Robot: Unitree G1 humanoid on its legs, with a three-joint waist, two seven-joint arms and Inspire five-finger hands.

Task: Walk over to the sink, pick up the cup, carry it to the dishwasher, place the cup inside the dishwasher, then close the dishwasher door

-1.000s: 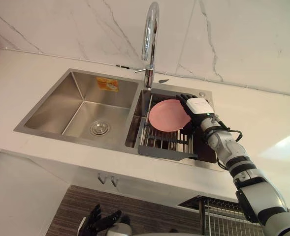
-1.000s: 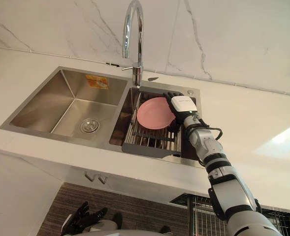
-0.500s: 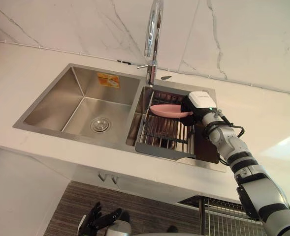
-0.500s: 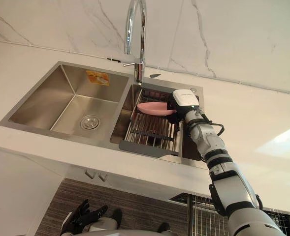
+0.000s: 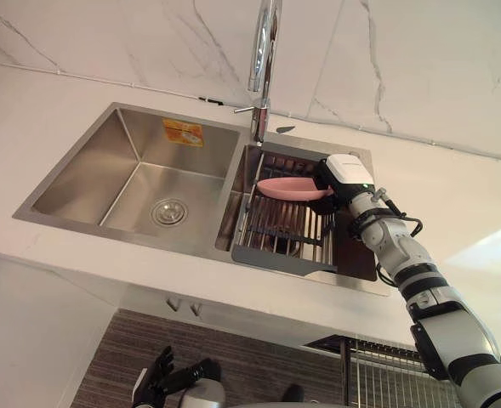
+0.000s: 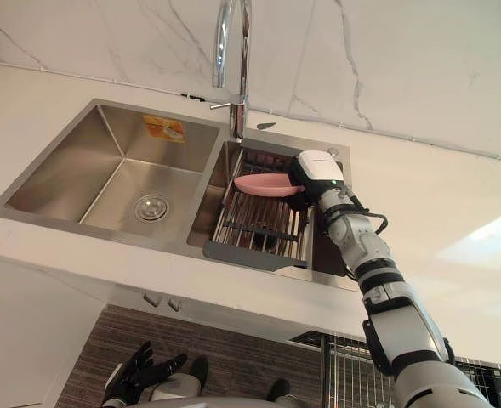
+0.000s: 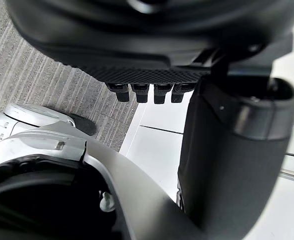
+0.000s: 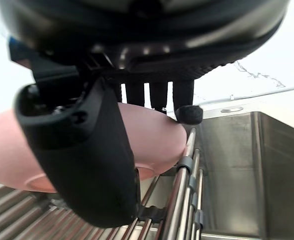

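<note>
A pink shallow bowl [image 5: 288,188] is tipped up on edge at the dish rack [image 5: 284,238] in the sink's right basin. My right hand [image 5: 344,174] reaches in from the right and is shut on the bowl's rim. In the right wrist view the thumb [image 8: 87,150] crosses the bowl [image 8: 156,135] in front and the fingers [image 8: 186,110] curl over its far side. My left hand [image 5: 169,378] hangs low near the floor, open with straight fingers [image 7: 147,92], and holds nothing.
The tall chrome tap [image 5: 263,59] stands right behind the bowl. The left basin [image 5: 122,183] has a round drain. White counter [image 5: 454,212] surrounds the sink [image 5: 131,231]. A wire rack [image 5: 378,374] shows low at the right, below the counter edge.
The bowl lay about flat in the rack; it now is tipped up on edge. My right hand's fingers have closed on its rim. The whole picture has shifted slightly.
</note>
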